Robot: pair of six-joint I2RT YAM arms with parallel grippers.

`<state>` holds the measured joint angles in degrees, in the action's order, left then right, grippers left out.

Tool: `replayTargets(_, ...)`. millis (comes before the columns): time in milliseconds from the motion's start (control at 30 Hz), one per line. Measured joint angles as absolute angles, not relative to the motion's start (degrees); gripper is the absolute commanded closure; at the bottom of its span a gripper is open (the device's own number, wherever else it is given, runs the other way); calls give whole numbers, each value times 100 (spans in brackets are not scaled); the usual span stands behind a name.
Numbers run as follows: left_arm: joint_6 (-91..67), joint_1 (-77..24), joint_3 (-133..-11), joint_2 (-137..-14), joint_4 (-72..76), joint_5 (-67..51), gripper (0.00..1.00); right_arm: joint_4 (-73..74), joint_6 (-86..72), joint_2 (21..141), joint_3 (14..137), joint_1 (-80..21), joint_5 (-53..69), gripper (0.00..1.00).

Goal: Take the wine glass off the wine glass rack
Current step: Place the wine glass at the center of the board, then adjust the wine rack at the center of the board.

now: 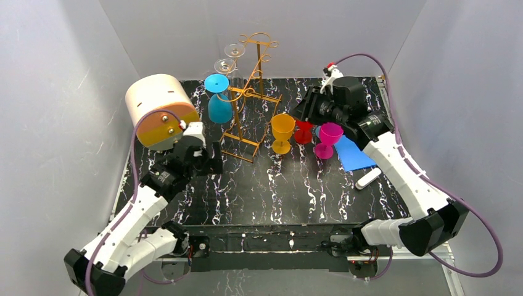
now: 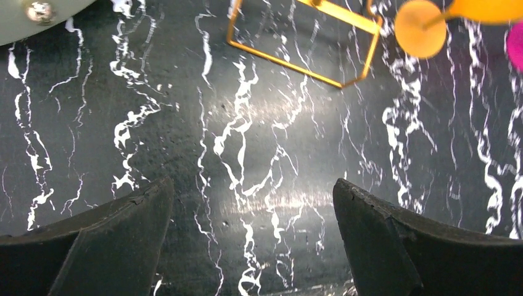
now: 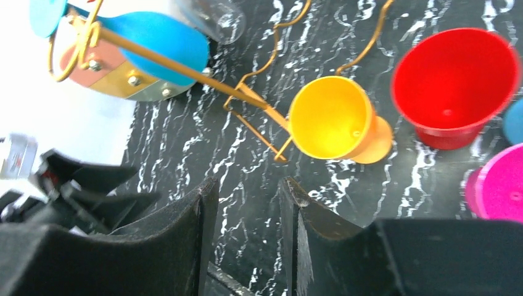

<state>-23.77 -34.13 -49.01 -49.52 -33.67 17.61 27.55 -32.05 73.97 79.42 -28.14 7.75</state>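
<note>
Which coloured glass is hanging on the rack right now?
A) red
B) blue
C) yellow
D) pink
B: the blue glass hangs upside down from the wine glass rack, while the yellow glass, red glass and pink glass stand upright on the table.

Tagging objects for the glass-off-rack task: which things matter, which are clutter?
Job: wine glass rack; blue glass hanging on it; clear glasses hanging higher up.

Lying about: yellow glass, red glass, pink glass, cylindrical box, blue sheet, white object.
</note>
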Motion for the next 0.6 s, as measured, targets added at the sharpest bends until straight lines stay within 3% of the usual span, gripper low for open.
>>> replayTargets(167,-2311,-2375,-4842,-4965,-3221,1017,2,2543,-3345,7465,7988,-3559,563,48)
replayTargets(600,-2786,-2080,-4683,-5122,-3284,1149,2,1343,-3312,7889,6709,-5787,-781,46)
